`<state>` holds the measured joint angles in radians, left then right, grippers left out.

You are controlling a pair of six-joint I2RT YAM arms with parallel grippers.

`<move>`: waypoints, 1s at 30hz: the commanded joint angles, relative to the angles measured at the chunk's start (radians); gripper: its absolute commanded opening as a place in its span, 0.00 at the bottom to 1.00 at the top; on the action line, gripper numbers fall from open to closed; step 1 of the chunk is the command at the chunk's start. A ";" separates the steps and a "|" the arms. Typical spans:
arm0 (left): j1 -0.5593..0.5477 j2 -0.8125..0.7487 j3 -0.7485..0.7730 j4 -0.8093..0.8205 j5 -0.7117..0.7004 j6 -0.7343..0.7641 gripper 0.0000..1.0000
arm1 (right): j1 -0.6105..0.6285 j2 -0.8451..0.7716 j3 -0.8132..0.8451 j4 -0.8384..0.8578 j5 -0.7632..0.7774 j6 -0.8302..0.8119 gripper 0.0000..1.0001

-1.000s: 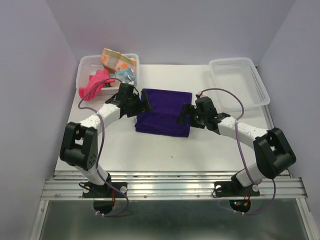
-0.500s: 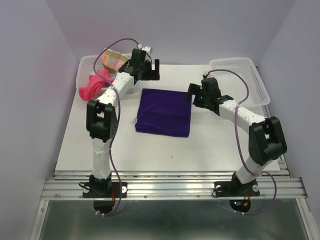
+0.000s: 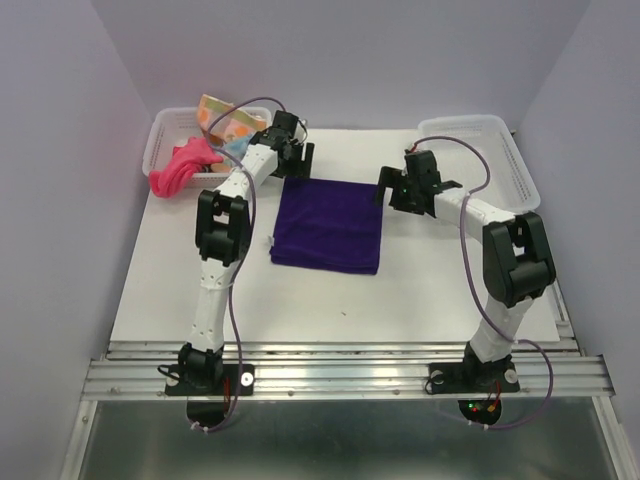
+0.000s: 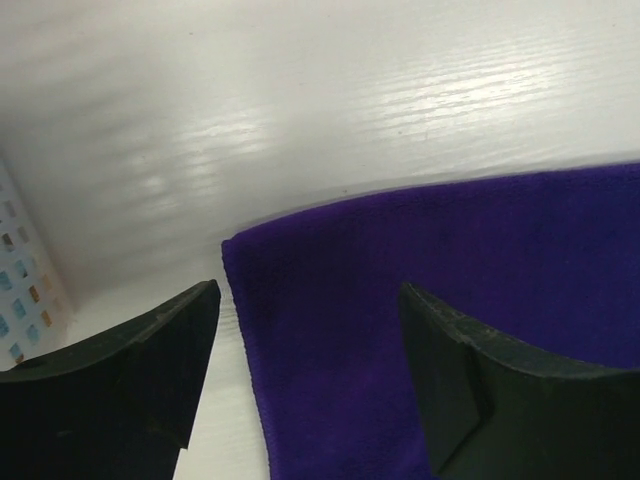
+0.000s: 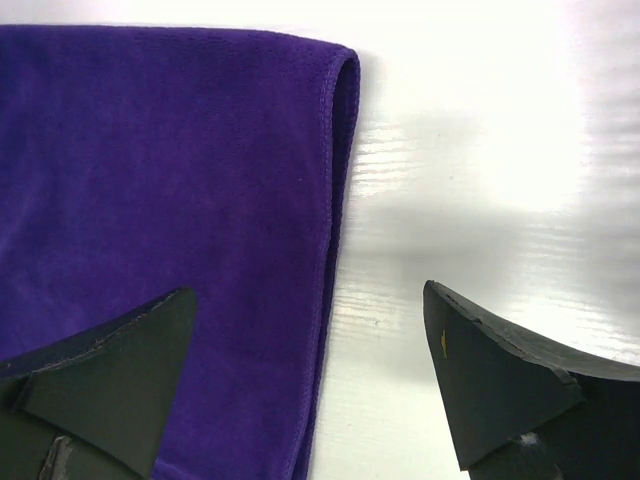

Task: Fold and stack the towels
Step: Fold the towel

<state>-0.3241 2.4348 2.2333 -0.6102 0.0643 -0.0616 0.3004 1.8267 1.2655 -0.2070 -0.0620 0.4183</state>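
Observation:
A dark purple towel (image 3: 328, 225) lies folded flat in the middle of the white table. My left gripper (image 3: 296, 160) is over its far left corner. In the left wrist view its jaws (image 4: 310, 300) stand open astride the towel's (image 4: 450, 270) left edge, with nothing held. My right gripper (image 3: 390, 190) hovers at the far right corner, jaws (image 5: 310, 300) open on either side of the folded right edge of the towel (image 5: 170, 150). A bright pink towel (image 3: 178, 168) hangs over the left basket's front. An orange-yellow-pink patterned towel (image 3: 226, 118) and a light-blue patterned one (image 3: 243, 143) lie in that basket.
A white mesh basket (image 3: 162, 132) stands at the back left, close beside my left arm. A second white basket (image 3: 485, 165) stands at the back right with nothing in it. A corner of the left basket's mesh wall (image 4: 20, 290) shows in the left wrist view.
Both arms left the purple towel's middle sides and reached toward the back. The left gripper swung past the left basket and came down at the far left corner; the right moved to the far right corner.

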 commanded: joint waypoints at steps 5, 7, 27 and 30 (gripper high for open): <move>0.028 0.015 0.058 0.007 -0.020 0.020 0.70 | -0.009 0.046 0.080 0.009 -0.045 -0.012 1.00; 0.031 0.018 0.057 0.020 -0.014 0.014 0.67 | -0.009 0.049 0.081 0.012 -0.041 -0.010 1.00; 0.065 0.069 0.074 0.056 0.017 -0.050 0.52 | -0.014 0.128 0.158 0.014 -0.033 -0.003 0.97; 0.077 0.063 0.068 0.069 0.023 -0.066 0.52 | -0.015 0.146 0.184 0.012 -0.025 -0.006 0.96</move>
<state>-0.2752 2.5153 2.2520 -0.5709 0.0792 -0.1047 0.2939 1.9617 1.3651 -0.2104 -0.0906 0.4183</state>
